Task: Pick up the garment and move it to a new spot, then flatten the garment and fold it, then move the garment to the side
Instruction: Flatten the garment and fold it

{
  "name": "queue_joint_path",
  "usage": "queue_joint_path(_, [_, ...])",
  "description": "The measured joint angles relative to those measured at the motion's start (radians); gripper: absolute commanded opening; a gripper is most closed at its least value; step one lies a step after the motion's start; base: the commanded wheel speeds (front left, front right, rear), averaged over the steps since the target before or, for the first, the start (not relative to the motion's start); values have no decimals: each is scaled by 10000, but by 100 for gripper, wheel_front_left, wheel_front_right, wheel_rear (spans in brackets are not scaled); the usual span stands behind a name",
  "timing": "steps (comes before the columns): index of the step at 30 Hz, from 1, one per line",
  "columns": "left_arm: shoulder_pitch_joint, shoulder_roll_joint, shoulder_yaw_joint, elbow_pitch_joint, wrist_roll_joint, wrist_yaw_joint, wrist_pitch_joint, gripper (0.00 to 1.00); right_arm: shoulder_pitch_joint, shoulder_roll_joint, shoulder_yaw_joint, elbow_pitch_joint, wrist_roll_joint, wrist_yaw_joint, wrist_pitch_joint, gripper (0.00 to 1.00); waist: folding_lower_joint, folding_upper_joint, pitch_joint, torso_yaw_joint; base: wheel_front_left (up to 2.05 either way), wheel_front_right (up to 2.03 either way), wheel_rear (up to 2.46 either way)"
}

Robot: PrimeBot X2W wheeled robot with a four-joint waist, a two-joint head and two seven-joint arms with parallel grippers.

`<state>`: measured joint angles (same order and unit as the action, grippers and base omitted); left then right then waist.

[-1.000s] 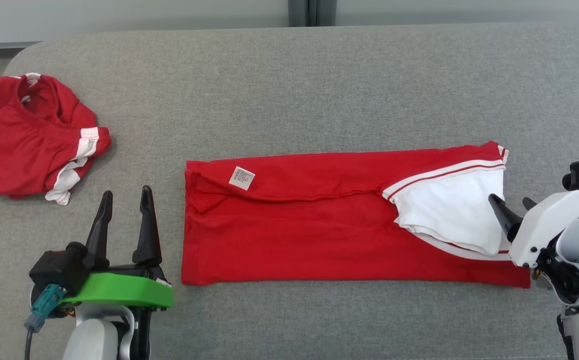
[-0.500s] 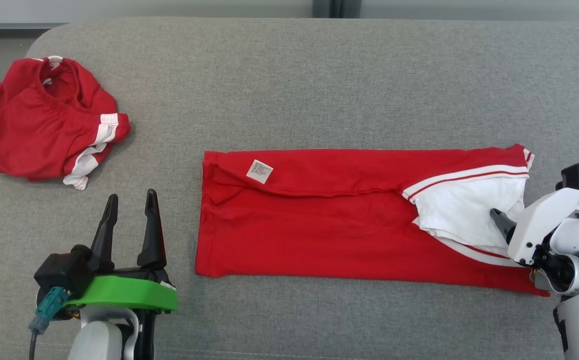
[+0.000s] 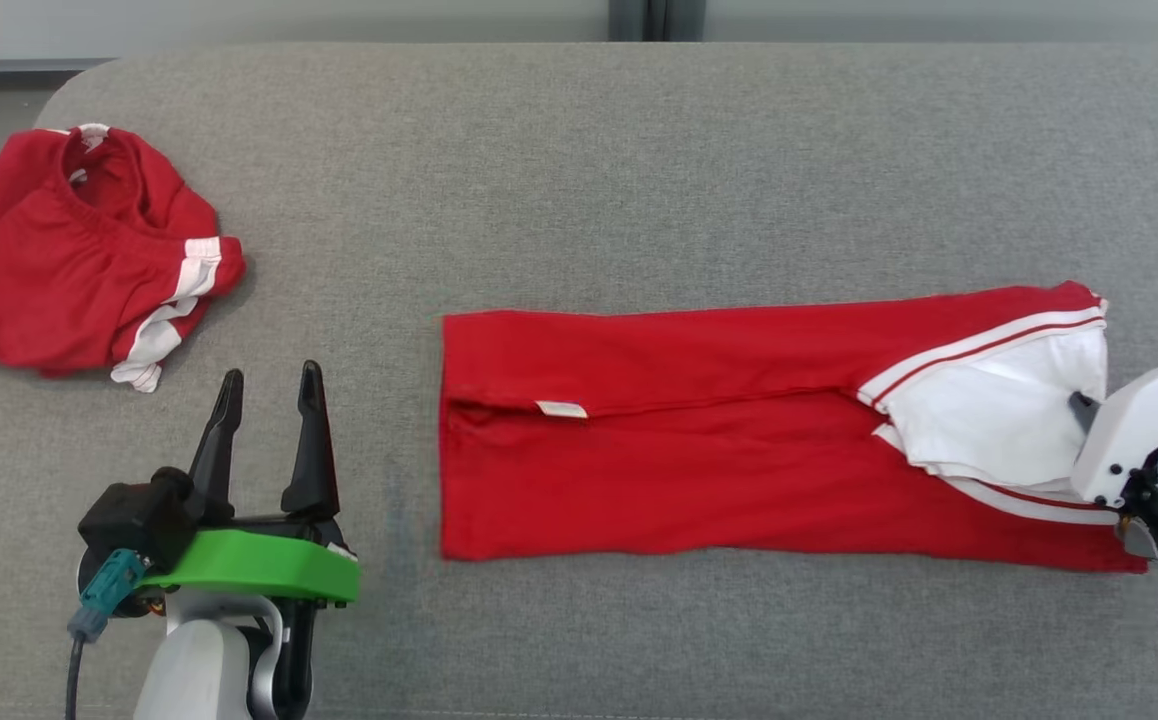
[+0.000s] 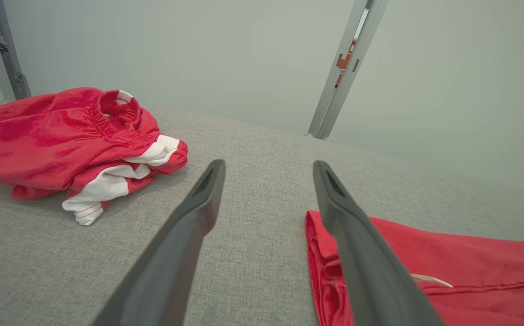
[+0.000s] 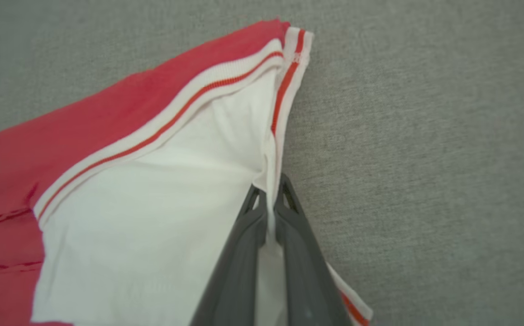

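The garment [image 3: 699,470] lies flat on the right half of the tabletop [image 3: 639,180], near the front edge. It is folded into a long rectangular band of smooth red knit with a seam running lengthwise. A small white label [image 3: 561,408] sits on that seam near the band's left end. At the right end, a white panel [image 3: 989,420] is bordered by ribbed striped trim [image 3: 979,345] in white and red.

My right gripper [image 5: 269,190] is closed on the panel's edge, pinching a thin fold of white cloth between its dark fingers. My left gripper [image 3: 271,372] hovers near the front left edge, fingers spread and holding nothing.

The tabletop is covered in coarse grey weave. A second red garment [image 3: 69,260] sits crumpled by the rounded far left corner.
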<state>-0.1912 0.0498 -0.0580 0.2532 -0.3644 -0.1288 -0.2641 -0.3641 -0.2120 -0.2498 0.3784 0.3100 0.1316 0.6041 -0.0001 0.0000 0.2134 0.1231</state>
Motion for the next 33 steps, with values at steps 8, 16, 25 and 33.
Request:
queue_joint_path(8, [-526,219,-117,706,-127,0,0,100,-301,-761,-792,-203,-683,-2,372,0,0,0,-238,-557,0,0,0])
queue_joint_path(16, [-942,236,-479,1179,-282,-2,0,100,-800,-938,-734,-754,-1227,-8,800,0,0,0,-520,-953,0,0,0])
queue_joint_path(25, [-980,257,-654,1390,-403,-2,0,100,-279,4,2123,-1985,-529,-10,1264,0,1,0,-819,-905,0,0,0])
queue_joint_path(33, [-948,257,-821,1423,-499,-2,0,100,-310,596,4498,-1925,81,-10,1394,0,0,0,-796,-521,0,0,0])
